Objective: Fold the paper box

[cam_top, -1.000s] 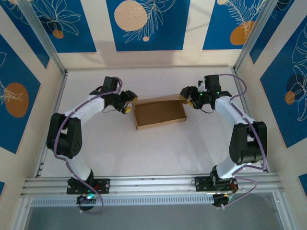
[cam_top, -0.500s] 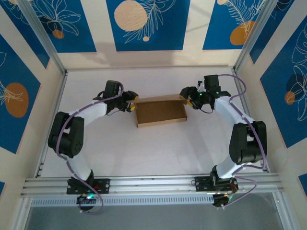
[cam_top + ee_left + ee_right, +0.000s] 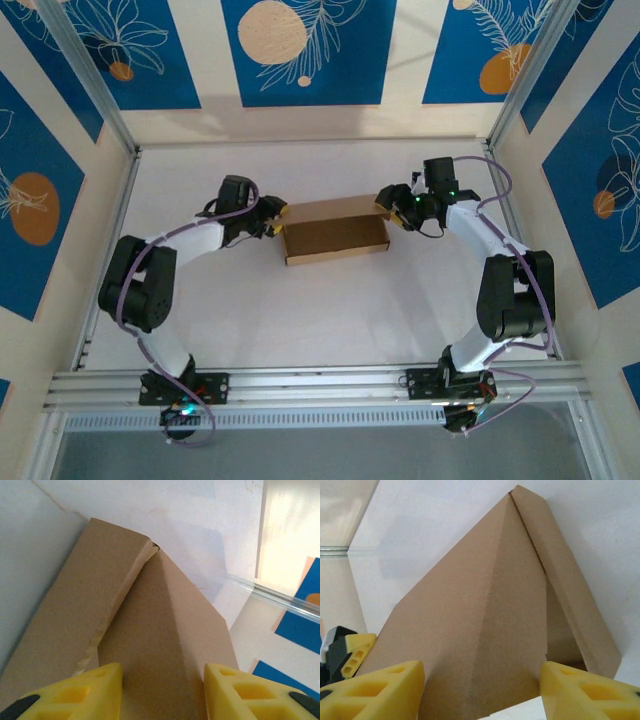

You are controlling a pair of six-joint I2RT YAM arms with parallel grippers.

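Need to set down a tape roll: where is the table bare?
Bare table between the paper box and the arm bases; a narrower strip behind the box. Crowded at both box ends, by the left gripper and right gripper.

matt kraft-cardboard paper box (image 3: 335, 230), smooth white table (image 3: 300, 310)

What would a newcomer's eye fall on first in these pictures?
A brown paper box lies in the middle of the white table, a creased panel tented over it. The left end effector and the right end effector meet its opposite ends, yellow fingers straddling the cardboard. Blue wall panels with orange discs surround it.
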